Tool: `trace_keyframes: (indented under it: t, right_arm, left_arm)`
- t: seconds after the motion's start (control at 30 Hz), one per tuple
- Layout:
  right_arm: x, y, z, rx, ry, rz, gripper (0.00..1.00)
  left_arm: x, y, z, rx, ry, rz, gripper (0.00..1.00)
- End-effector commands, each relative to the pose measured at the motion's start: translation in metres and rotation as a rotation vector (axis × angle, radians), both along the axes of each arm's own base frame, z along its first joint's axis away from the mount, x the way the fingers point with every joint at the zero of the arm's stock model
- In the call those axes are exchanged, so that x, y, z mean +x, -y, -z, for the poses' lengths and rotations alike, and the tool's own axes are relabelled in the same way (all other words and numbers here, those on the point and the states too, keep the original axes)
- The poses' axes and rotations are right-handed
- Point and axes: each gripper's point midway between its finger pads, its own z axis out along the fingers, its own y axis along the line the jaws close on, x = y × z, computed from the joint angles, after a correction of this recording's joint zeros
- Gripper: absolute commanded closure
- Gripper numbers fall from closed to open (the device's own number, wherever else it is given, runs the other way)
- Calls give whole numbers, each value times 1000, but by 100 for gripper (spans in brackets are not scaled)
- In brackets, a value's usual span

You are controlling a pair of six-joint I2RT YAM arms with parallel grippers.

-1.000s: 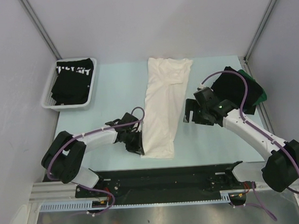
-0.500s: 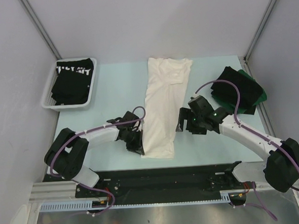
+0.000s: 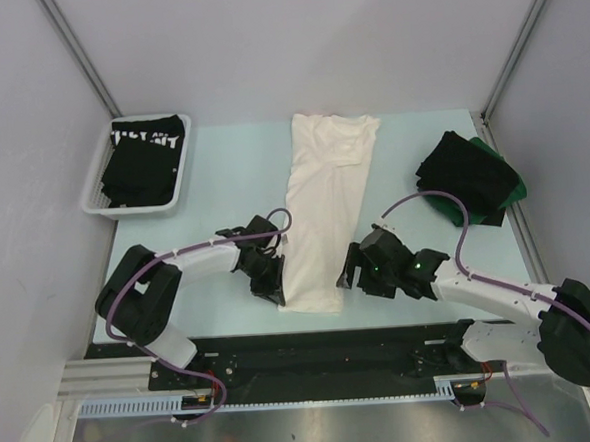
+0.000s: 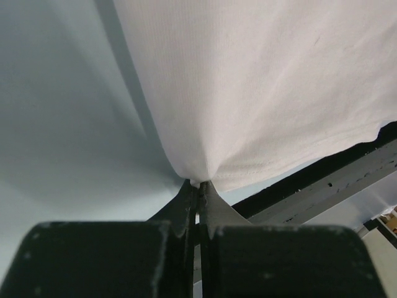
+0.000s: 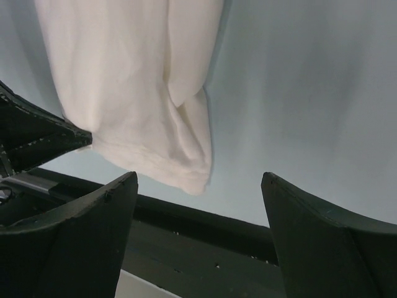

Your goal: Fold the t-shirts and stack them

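Observation:
A white t-shirt (image 3: 321,209), folded into a long strip, lies down the middle of the table. My left gripper (image 3: 276,291) is shut on its near left corner (image 4: 197,174). My right gripper (image 3: 350,278) is open just right of the near right corner (image 5: 192,177), not touching it. A folded black tee (image 3: 468,175) lies on a dark green one (image 3: 507,173) at the right edge. A black tee with white lettering (image 3: 143,155) lies in the basket.
A white mesh basket (image 3: 178,193) stands at the far left. The black rail (image 3: 323,348) at the table's near edge runs close under both grippers. Grey walls close in on the left and right.
My right gripper has moved from mid-table towards me and left, down to the shirt's near right corner. My left gripper has stayed on its corner.

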Motion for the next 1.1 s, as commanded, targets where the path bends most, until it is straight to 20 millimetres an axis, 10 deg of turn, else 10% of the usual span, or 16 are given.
trace_keyframes:
  t: [0.0, 0.43, 1.07]
  right_arm:
    - [4, -18, -6, 58, 69, 104, 15]
    - [-36, -39, 17, 26, 47, 116, 16]
    - [-35, -49, 49, -24, 61, 110, 27]
  left_arm:
    - [14, 2, 1, 17, 56, 37, 100]
    - [18, 8, -5, -14, 79, 65, 100]
    - [9, 1, -13, -34, 109, 54, 100]
